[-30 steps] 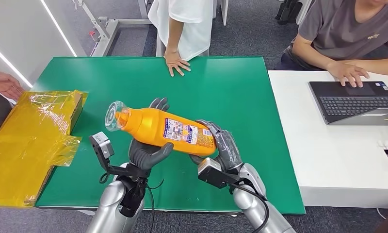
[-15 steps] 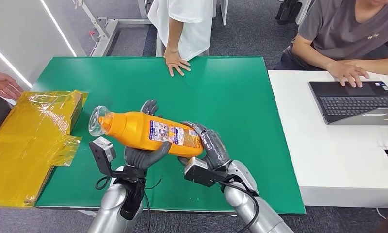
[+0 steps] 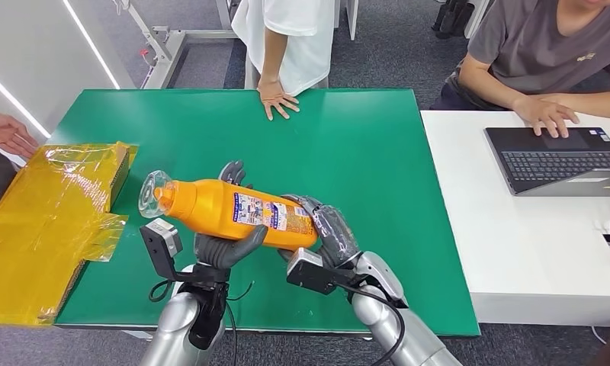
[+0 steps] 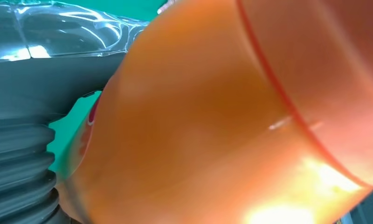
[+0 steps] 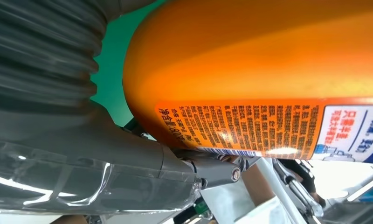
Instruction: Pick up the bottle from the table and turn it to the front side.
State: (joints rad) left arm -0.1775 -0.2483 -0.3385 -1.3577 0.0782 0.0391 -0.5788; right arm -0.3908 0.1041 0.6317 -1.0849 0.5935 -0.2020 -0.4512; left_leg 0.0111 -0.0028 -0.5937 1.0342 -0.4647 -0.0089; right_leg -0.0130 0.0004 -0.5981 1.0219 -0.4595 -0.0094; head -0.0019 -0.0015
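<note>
Head view: you see the orange bottle [image 3: 226,212] at lower centre of the frame, lying nearly level above the green surface [image 3: 363,152], held between both robot hands.
Bottle: its clear cap [image 3: 151,192] points to the left of the frame and slightly up; its base sits to the right, against the right robot hand. A printed label [image 3: 268,214] with small text and a blue patch faces up toward you.
Left robot hand [image 3: 226,244]: you find it under the middle of the bottle, thumb wrapped across the near side, darker fingers [image 3: 233,172] showing over the far side. It is closing on the bottle.
Right robot hand [image 3: 329,229]: it cups the base end, fingers curled around the orange body, so it is grasping the bottle.
Left wrist view: you look along the smooth orange wall of the bottle [image 4: 231,121], with the grey ribbed cover at the left edge of the frame.
Right wrist view: the label's fine print [image 5: 250,126] runs along the bottle, green surface showing behind.
Yellow wrapped package [image 3: 50,221]: it lies at the left of the frame, over the surface's left edge, well apart from the bottle.
People: one hand [image 3: 277,100] rests flat on the far edge of the surface; another hand [image 3: 6,131] shows at the left edge of the frame.
Laptop [image 3: 561,160]: it sits on the white desk [image 3: 515,252] at right, a person's hand on its palm rest.
</note>
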